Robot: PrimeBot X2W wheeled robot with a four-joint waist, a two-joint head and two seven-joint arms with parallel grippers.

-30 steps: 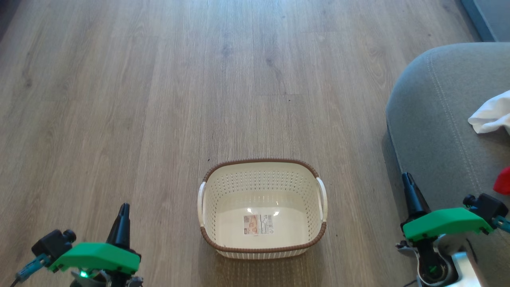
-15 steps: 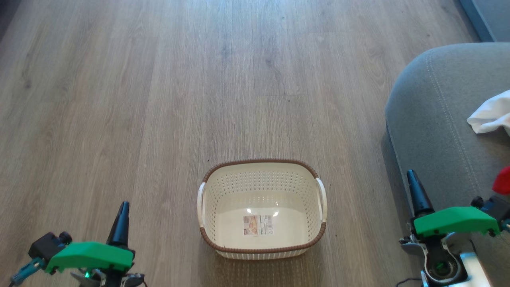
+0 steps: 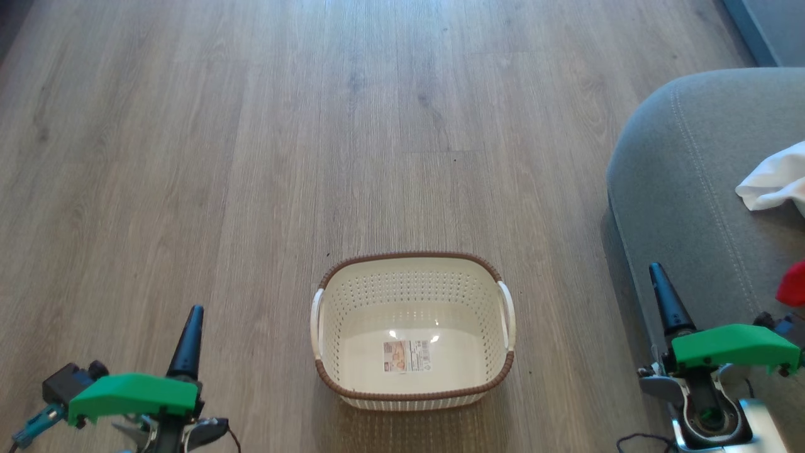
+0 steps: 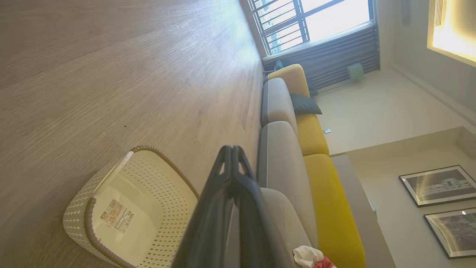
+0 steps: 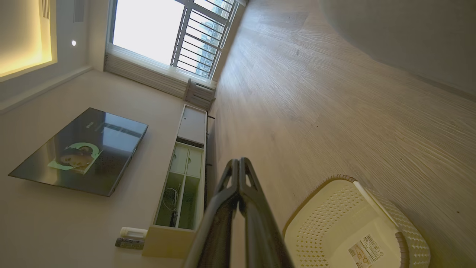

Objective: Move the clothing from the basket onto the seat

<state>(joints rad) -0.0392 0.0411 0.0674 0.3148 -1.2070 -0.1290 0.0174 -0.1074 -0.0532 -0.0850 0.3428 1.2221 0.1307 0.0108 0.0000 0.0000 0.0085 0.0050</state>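
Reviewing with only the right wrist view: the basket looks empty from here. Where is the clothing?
Observer: A white cloth lies on the grey seat, at the right edge of the head view.
Operator: And the red pieces?
Observer: Some red fabric lies on the seat too, cut off by the frame. The left wrist view shows it beside the white cloth.
Operator: Is the left pincer carrying anything?
Observer: No. The left pincer is shut with nothing in it, over the floor to the left of the basket.
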